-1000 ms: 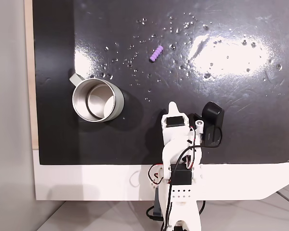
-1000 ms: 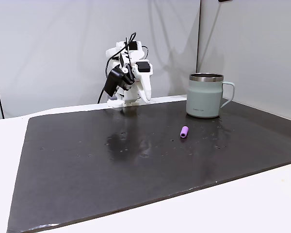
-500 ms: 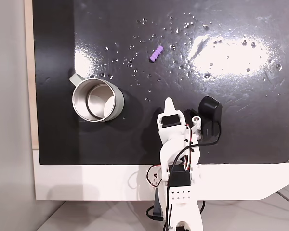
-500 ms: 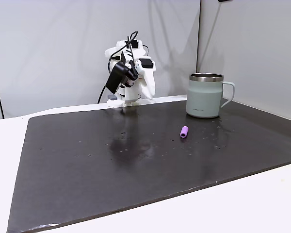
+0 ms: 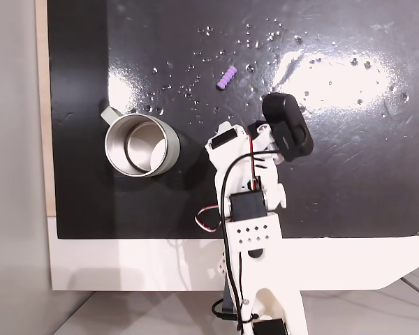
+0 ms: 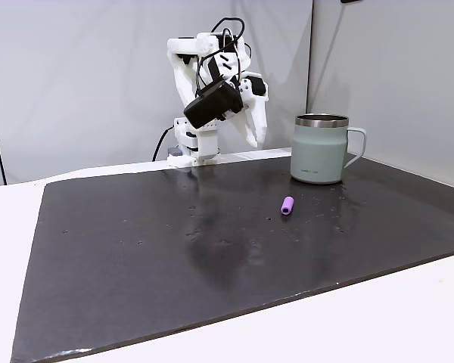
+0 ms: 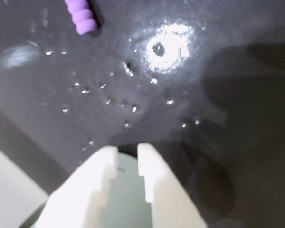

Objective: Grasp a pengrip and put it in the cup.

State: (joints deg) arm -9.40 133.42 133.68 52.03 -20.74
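Observation:
The light-purple pengrip [image 5: 226,77] lies alone on the black mat, also seen at mid-mat in a fixed view [image 6: 287,205] and at the top left of the wrist view [image 7: 80,16]. The steel cup [image 5: 141,145] stands upright with its handle at the upper left; from the side its pale grey-green wall [image 6: 318,151] shows. My gripper [image 6: 256,139] hangs in the air, pointing down, right of the cup and well above the mat. In the wrist view its white fingertips [image 7: 128,151] stand close together with nothing between them, far short of the pengrip.
The white arm [image 5: 250,209] rises from its base at the mat's near edge, with the black wrist camera [image 5: 288,125] beside it. Small shiny specks and glare patches [image 5: 335,70] dot the black mat [image 6: 174,272]. White table borders the mat [image 6: 408,318].
The arm has unfolded from its low tucked pose, rising and reaching out over the mat between cup and pengrip. The pengrip and cup have not moved.

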